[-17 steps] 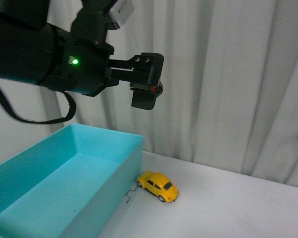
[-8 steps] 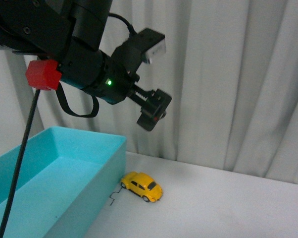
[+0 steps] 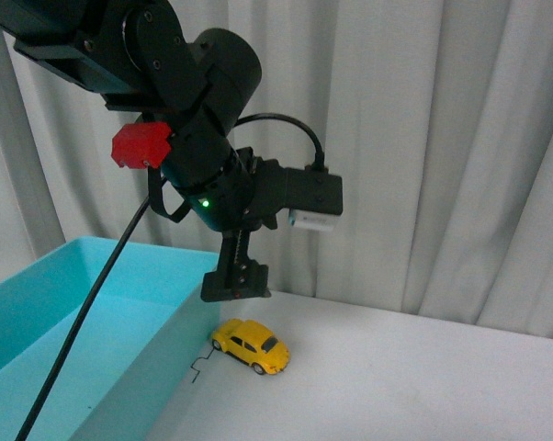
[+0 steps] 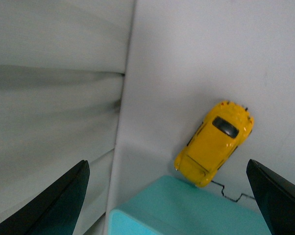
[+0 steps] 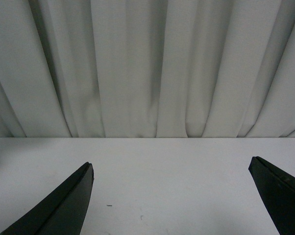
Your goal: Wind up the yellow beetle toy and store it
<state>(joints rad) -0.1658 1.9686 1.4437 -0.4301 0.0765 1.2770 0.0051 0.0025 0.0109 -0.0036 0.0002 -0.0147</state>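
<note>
The yellow beetle toy point(image 3: 251, 345) stands on the white table right beside the far right corner of the turquoise box point(image 3: 93, 349). My left gripper point(image 3: 235, 287) points down, open and empty, just above and slightly left of the toy. In the left wrist view the toy point(image 4: 215, 142) lies between the wide-open dark fingers point(image 4: 59, 203), its end touching the box corner point(image 4: 186, 208). My right gripper point(image 5: 172, 205) is open and empty over bare table in the right wrist view; it does not show in the front view.
A thin dark squiggly line point(image 3: 201, 363) lies on the table by the box wall. White curtains point(image 3: 423, 138) hang behind the table. A black cable point(image 3: 84, 312) from the left arm hangs across the box.
My left arm has swung round and down: the gripper went from pointing sideways high above to pointing down just over the toy. The view shifted slightly.
</note>
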